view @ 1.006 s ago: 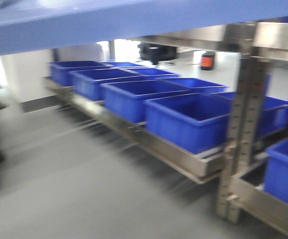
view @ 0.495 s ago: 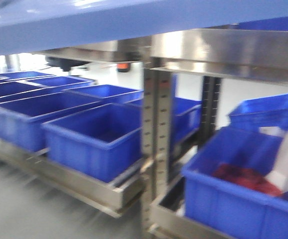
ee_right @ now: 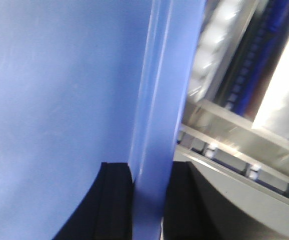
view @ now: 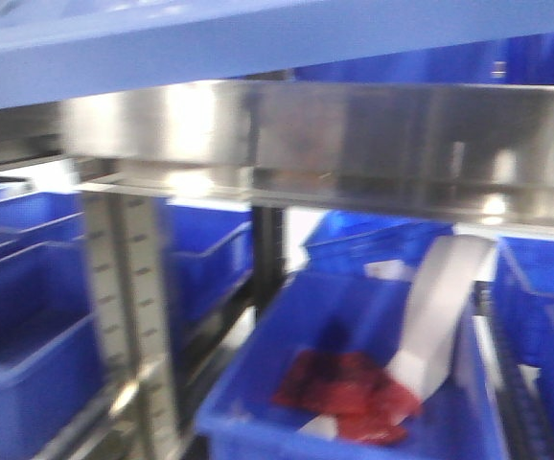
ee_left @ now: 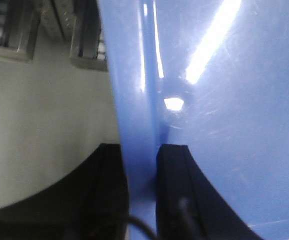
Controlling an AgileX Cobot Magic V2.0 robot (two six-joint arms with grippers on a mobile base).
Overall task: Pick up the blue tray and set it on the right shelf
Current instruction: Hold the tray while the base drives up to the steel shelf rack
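Note:
The blue tray (view: 210, 48) is held up, and its pale glossy edge runs across the top of the front view. My left gripper (ee_left: 140, 150) is shut on the tray's left rim (ee_left: 137, 100), one black finger on each side. My right gripper (ee_right: 152, 167) is shut on the opposite rim (ee_right: 157, 100) in the same way. The tray's flat face (ee_right: 59, 90) fills most of both wrist views. Just below the tray, the right shelf's shiny steel front rail (view: 354, 144) spans the front view.
Below the rail stands a dark blue bin (view: 258, 422) holding something red (view: 349, 393) and a white piece (view: 440, 307). More dark blue bins (view: 18, 364) sit left, beyond a slotted steel upright (view: 133, 307). Grey floor (ee_left: 44, 110) and a steel rail (ee_right: 234, 150) show beside the tray.
The front view has swung right: the long row of bins slid off to the left, the steel rail now fills the width, and the bin with red contents moved to centre.

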